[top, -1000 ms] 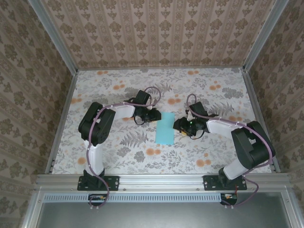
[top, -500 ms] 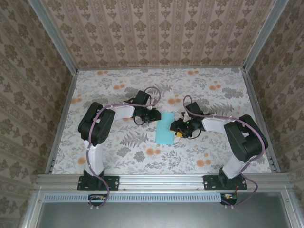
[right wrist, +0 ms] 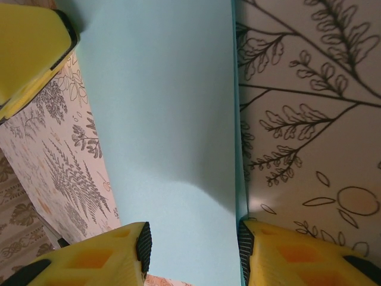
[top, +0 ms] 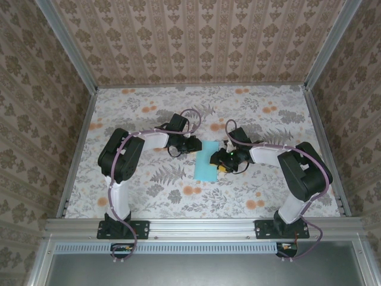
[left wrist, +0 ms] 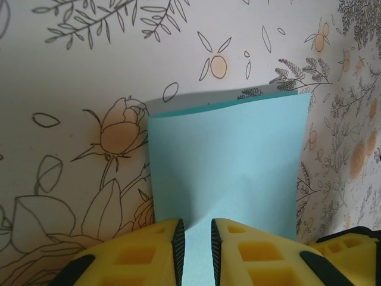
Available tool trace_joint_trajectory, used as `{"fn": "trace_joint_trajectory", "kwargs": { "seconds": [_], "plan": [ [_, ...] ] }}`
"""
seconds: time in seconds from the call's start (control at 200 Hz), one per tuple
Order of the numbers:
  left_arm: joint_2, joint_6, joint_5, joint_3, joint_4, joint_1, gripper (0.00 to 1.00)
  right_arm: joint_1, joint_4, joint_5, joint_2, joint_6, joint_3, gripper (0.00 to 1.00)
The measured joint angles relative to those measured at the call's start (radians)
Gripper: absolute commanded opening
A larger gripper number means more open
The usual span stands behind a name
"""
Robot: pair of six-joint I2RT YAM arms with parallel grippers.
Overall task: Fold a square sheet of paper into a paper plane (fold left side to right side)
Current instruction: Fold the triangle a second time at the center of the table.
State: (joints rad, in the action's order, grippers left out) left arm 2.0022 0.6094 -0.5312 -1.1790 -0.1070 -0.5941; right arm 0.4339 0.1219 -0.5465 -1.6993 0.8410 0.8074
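The square sheet of paper [top: 205, 168] lies folded into a light blue upright rectangle on the flowered table; its two layers show at the far edge [left wrist: 229, 155]. My left gripper [top: 196, 145] rests on the sheet's upper left edge, its jaws [left wrist: 195, 238] a narrow gap apart, with flat paper showing between them. My right gripper [top: 216, 159] is over the sheet's right side. It stands open [right wrist: 191, 244], one finger near each long edge of the paper [right wrist: 161, 107]. No paper plane shape shows.
The flowered tablecloth [top: 149, 113] is walled by patterned panels and an aluminium frame [top: 77, 149]. A yellow finger of the left gripper [right wrist: 30, 47] shows at the top left of the right wrist view, close to the right gripper.
My right gripper has moved left from beside the sheet onto its right part. The left gripper and the paper have stayed put.
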Motion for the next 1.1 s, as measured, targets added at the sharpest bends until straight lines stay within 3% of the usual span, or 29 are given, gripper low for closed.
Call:
{"fn": "trace_joint_trajectory", "kwargs": {
  "seconds": [0.835, 1.1],
  "plan": [
    [-0.004, 0.000, -0.008, 0.001, 0.003, 0.000, 0.26, -0.023, -0.143, -0.001, -0.001, -0.026, 0.005, 0.51],
    [-0.020, -0.003, -0.007, 0.002, -0.002, -0.001, 0.34, -0.053, -0.146, -0.014, -0.026, -0.026, 0.047, 0.48]
  ]
}}
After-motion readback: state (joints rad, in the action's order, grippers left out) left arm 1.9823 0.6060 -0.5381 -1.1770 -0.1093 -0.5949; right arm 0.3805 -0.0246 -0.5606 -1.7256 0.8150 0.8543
